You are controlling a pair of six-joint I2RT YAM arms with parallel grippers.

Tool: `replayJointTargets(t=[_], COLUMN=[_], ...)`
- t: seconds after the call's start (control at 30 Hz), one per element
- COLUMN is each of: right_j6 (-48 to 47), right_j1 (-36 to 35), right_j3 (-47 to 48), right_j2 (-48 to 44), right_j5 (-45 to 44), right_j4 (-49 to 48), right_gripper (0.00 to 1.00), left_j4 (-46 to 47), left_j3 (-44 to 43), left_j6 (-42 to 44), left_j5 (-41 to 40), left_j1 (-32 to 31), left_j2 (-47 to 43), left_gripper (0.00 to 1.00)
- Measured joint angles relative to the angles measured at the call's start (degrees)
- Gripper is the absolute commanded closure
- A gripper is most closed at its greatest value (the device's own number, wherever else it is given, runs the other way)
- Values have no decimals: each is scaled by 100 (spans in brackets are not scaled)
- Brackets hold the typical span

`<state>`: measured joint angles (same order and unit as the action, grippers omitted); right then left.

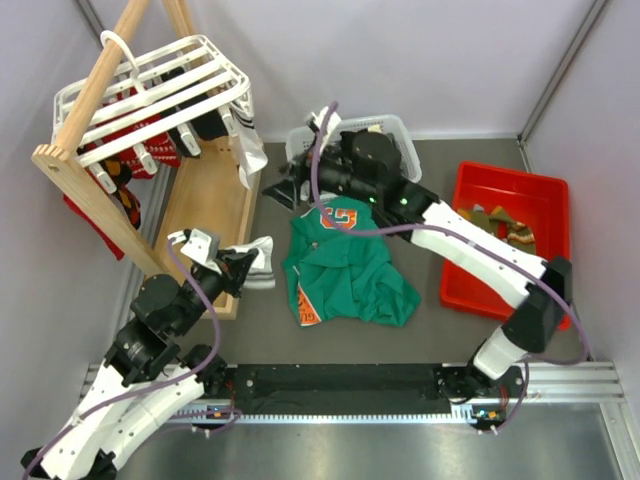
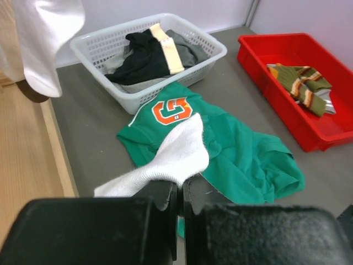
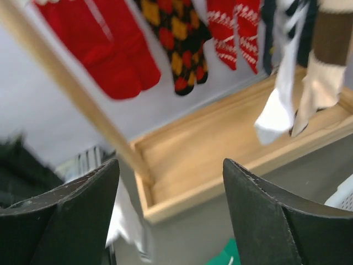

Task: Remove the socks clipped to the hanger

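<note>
The white slatted hanger [image 1: 160, 85] hangs on the wooden rack at top left, with socks [image 1: 150, 155] clipped under it. In the right wrist view a red sock [image 3: 118, 49], a black-yellow-red sock [image 3: 176, 44], a red patterned sock [image 3: 237, 33], a white sock [image 3: 278, 110] and a brown-cream sock [image 3: 325, 66] dangle. My right gripper [image 1: 283, 188] is open and empty [image 3: 170, 165], high, right of the rack. My left gripper [image 1: 238, 270] is shut [image 2: 180, 190] on a white sock [image 2: 171, 157], which also shows in the top view [image 1: 258, 262], left of the green shirt.
The green shirt [image 1: 345, 270] lies mid-table. A white basket [image 1: 400, 130] of dark garments stands behind the right arm. A red bin [image 1: 470, 280] at right holds striped socks [image 1: 505, 225]. The wooden rack's base [image 1: 205, 200] lies at left.
</note>
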<state>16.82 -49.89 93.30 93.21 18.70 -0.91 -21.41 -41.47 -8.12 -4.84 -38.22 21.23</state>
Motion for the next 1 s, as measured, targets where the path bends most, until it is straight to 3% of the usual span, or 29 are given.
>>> replayJointTargets(t=[0.3, 0.67, 0.93, 0.97, 1.0], right_j6=[-688, -1128, -1029, -1019, -1014], right_j1=[-26, -529, -599, -599, -599], right_j3=[-1775, -2052, -2052, -2057, -2057], right_j2=[-1084, -992, -573, -557, -553], right_j5=[1716, 2284, 2079, 2061, 2057], right_j4=[-474, -765, -1019, -1019, -1016], right_gripper=[23, 25, 50, 54, 66], left_j4=[-181, -181, -157, -157, -157], left_j3=[-691, -804, -804, -804, -804], left_j6=[-138, -306, -415, -413, -411], left_j5=[820, 1360, 1314, 1290, 1270], left_j1=[0, 0, 0, 0, 0], left_j2=[129, 533, 538, 538, 538], left_gripper=[100, 100, 100, 100, 100])
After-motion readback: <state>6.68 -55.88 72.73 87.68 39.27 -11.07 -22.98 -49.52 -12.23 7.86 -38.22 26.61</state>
